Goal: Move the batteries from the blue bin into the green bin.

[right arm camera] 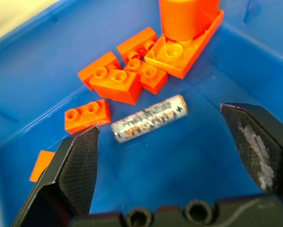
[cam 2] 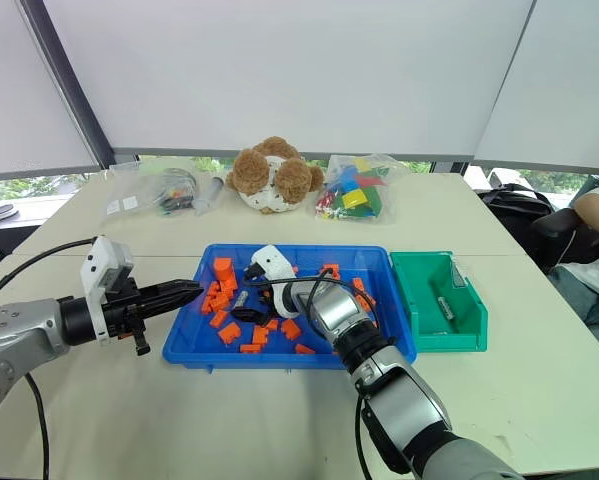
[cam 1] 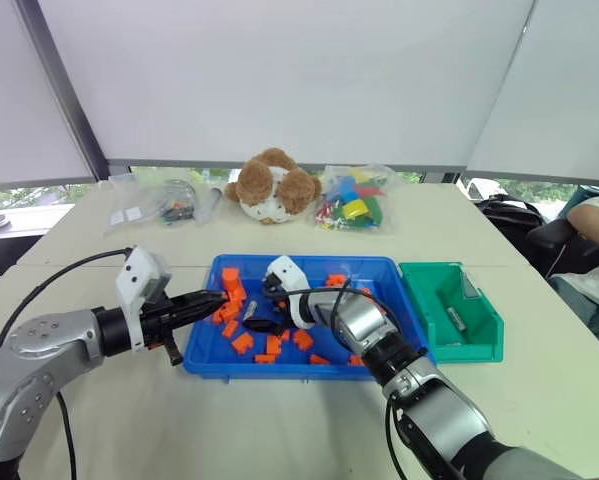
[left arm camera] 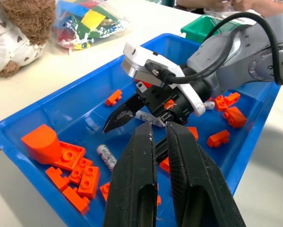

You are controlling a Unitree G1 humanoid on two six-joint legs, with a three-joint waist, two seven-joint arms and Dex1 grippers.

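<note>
The right gripper (right arm camera: 167, 156) hangs wide open inside the blue bin (cam 1: 374, 268), a battery (right arm camera: 149, 117) lying just ahead between its fingers, long axis running across the gap. Orange blocks (right arm camera: 114, 80) crowd just beyond it. The left gripper (left arm camera: 161, 156), closed and empty, waits farther off. The green bin (cam 1: 484, 322) already holds a battery (cam 1: 457, 319).

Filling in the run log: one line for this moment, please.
right pincer: open over silver-grey metal battery | shallow blue plastic bin: orange plastic blocks | left pincer: shut
</note>
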